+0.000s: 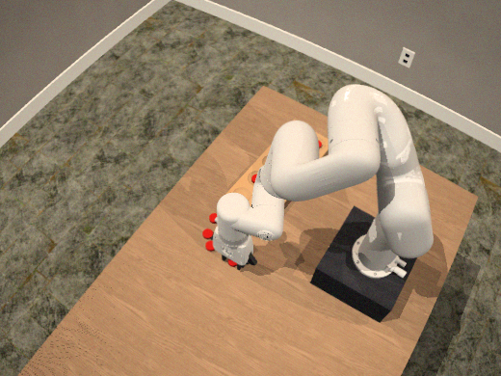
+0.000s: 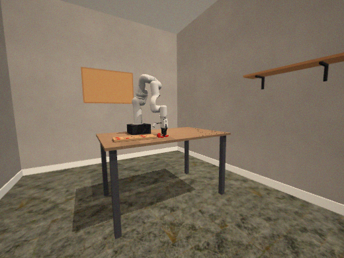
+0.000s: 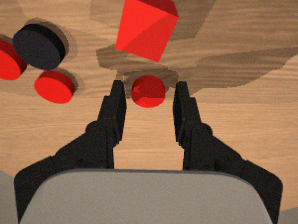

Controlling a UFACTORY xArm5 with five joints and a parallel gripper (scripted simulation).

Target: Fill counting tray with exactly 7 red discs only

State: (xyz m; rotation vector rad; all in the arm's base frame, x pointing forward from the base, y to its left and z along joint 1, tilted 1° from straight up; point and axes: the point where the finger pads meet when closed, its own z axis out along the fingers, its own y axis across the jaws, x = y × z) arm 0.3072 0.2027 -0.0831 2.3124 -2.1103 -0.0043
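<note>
My gripper [image 3: 149, 93] [image 1: 238, 262] [image 2: 164, 133] is open and low over the table. Its fingertips stand on either side of a loose red disc [image 3: 148, 93] [image 1: 232, 263], with a gap on each side. The wooden counting tray [image 1: 239, 186] [image 2: 132, 137] lies behind the arm, which hides most of it. Two red discs [image 1: 253, 178] [image 1: 320, 144] show in its pockets. Other loose red discs [image 3: 54, 86] [image 1: 207, 233] [image 1: 213, 218] lie to the left of the gripper.
A red cube [image 3: 147, 30] lies just beyond the disc between the fingers. A black disc [image 3: 39, 46] lies among the red ones at the left. The arm's black base [image 1: 347, 275] stands on the wooden table [image 1: 145, 313] at the right.
</note>
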